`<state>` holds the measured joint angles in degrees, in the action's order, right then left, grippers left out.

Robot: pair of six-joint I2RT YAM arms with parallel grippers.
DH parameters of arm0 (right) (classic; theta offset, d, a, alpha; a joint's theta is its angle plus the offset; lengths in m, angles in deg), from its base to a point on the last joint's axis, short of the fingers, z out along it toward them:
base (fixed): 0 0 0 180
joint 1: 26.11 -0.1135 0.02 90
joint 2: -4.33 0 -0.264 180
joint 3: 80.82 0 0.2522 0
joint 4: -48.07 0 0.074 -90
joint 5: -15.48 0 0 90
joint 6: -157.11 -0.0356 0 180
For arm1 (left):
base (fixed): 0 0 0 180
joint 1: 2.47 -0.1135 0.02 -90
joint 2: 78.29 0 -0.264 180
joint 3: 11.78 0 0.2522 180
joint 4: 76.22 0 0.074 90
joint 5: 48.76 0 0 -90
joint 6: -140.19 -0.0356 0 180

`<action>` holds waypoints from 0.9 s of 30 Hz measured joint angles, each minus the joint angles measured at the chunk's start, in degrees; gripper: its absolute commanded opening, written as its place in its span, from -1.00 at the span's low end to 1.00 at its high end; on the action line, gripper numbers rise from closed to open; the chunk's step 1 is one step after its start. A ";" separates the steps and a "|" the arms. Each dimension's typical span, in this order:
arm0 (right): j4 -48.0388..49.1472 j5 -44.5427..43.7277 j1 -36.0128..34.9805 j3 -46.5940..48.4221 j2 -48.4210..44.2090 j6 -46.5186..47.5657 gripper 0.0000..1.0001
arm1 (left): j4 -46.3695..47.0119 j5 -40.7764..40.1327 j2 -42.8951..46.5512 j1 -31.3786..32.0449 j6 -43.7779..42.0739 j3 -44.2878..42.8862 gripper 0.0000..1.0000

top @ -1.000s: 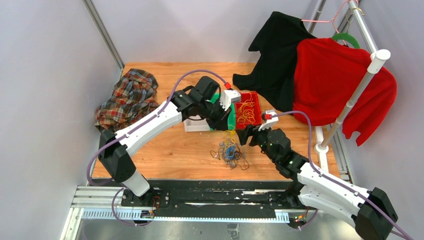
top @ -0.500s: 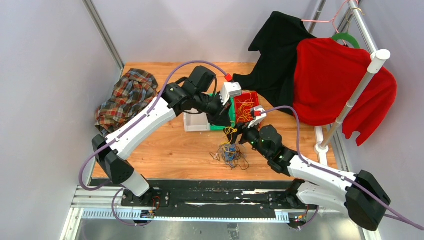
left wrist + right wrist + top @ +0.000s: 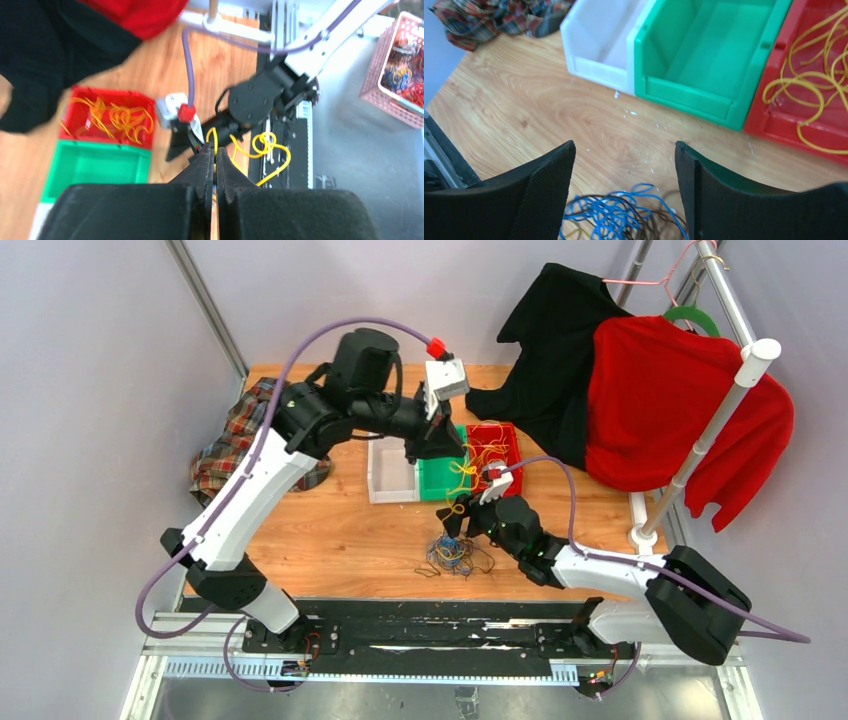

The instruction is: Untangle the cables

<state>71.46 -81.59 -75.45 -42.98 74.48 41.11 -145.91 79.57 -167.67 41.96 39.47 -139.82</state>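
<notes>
Wooden table [image 3: 340, 530] between grey walls [image 3: 100, 390], plaid cloth [image 3: 255, 435] at left, left gripper [image 3: 215, 160] up high, clamped on a yellow cable [image 3: 265, 150], right gripper [image 3: 624, 150] spread wide just above the cable tangle [image 3: 619, 217] near the front edge.

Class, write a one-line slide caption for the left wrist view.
Left fingers shut on a looping yellow cable, red bin of yellow cables and green bin alongside.
</notes>
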 measured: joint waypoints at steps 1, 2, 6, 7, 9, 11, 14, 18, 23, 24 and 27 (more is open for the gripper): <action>0.55 -0.11 -0.11 -0.68 0.52 -0.22 0.44 | 0.07 0.00 0.13 0.00 0.02 -1.73 -0.99; 0.90 -0.22 -0.24 -1.33 0.92 -0.39 0.44 | 0.00 0.00 0.28 0.00 0.04 -3.87 -0.99; 2.08 -0.57 -0.66 -4.20 1.77 -1.27 0.44 | 0.00 -0.24 0.52 0.00 0.28 -12.46 -0.99; 2.25 -0.70 -0.79 -4.79 1.90 -1.44 0.44 | -0.09 -0.57 0.48 0.02 0.42 -15.15 -0.99; 3.06 -0.96 -1.14 -6.14 2.27 -1.79 0.43 | -0.17 -1.40 0.09 0.00 0.70 -20.04 -0.99; 3.58 -1.11 -1.46 -7.23 2.91 -2.19 0.43 | 0.11 -2.49 -1.09 0.00 1.36 -26.64 -0.99; 4.15 -1.57 -1.97 -8.26 4.22 -2.75 0.41 | 2.49 -4.33 -1.49 0.00 2.51 -31.63 -0.99; 4.94 -1.97 -2.64 -9.05 5.44 -3.10 0.37 | 8.41 -7.37 0.13 0.02 3.54 -30.25 -0.99; 5.60 -2.62 -3.65 -10.32 6.56 -3.39 0.27 | 17.99 -12.74 2.38 0.02 3.43 -25.66 -0.99; 5.62 -2.86 -3.85 -10.58 6.71 -3.41 0.23 | 20.79 -14.34 2.84 0.02 2.69 -24.76 -0.99; 5.42 -3.89 -4.81 -11.50 6.75 -3.43 0.06 | 27.12 -17.94 3.63 0.02 -0.55 -23.91 -0.99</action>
<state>76.88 -85.48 -80.26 -54.48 81.23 37.68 -118.78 61.62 -164.05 41.98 38.92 -163.74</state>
